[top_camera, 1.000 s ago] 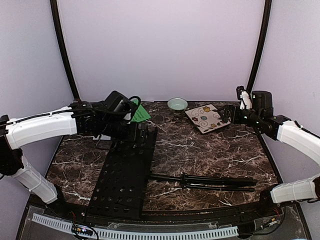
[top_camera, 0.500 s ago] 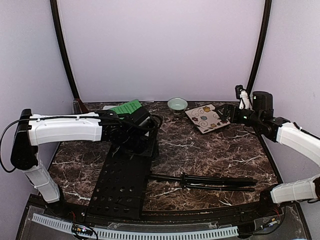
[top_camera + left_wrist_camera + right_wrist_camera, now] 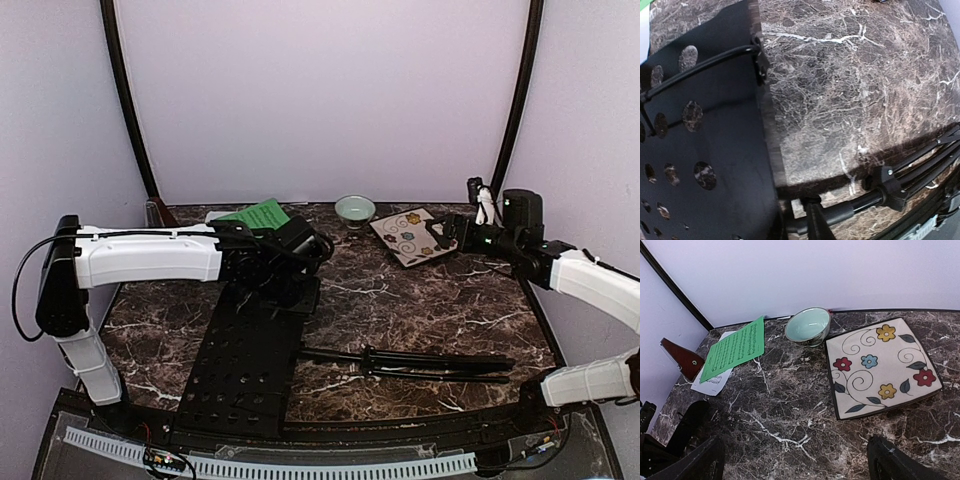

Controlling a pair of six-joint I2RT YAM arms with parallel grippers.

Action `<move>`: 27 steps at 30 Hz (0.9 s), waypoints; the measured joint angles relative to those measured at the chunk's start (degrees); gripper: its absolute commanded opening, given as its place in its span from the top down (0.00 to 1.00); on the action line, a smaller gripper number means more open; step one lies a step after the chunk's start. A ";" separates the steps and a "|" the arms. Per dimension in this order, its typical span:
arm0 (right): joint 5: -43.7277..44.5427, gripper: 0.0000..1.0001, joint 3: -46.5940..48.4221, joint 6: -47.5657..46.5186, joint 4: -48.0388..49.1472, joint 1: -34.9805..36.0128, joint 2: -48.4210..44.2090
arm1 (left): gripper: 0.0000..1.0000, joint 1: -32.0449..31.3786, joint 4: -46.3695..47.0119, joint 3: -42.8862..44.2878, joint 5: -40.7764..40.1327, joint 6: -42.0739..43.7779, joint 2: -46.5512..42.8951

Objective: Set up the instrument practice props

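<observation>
1. Left arm has swung right since a second ago, from over the back-left paper down to the right edge of the stand desk; right arm has barely edged left.
2. Left claw (image 3: 290, 278) sits low at the right edge of the black perforated music stand desk (image 3: 245, 360). It is nearly closed, but I cannot tell whether it grips anything.
3. Stand desk lies flat on the dark brown marble surface (image 3: 400, 300), near-left. Its folded black tripod legs (image 3: 410, 362) lie sideways to the right.
4. Right claw (image 3: 440, 232) is spread wide and empty, hovering by the near-right edge of the cream square flower-and-swirl tile (image 3: 880, 367).
5. Green sheet of printed music (image 3: 735, 348) lies flat at the back left, overlapping a white sheet of printed music (image 3: 715, 380).
6. Small dark red-brown pyramid metronome (image 3: 682, 359) is just left of the sheets, by the back-left corner.
7. Small pale green bowl (image 3: 808, 326) stands upright at the back, between the green sheet and the tile.
</observation>
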 measured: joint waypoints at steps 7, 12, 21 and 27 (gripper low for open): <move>-0.26 0.00 -2.25 0.85 0.31 0.00 -0.74 | 1.00 -0.07 -2.56 1.62 -1.90 -3.23 0.72; -0.17 0.00 -2.51 0.83 0.31 0.00 -2.78 | 1.00 -0.44 -3.61 3.10 -3.13 -4.00 1.05; 0.48 0.00 -2.56 0.83 0.28 0.00 -6.95 | 1.00 -2.49 -11.19 12.02 -10.43 0.50 2.32; 1.95 0.00 -2.56 1.01 0.28 0.00 -8.55 | 1.00 -2.93 -16.28 22.05 -15.30 7.67 2.69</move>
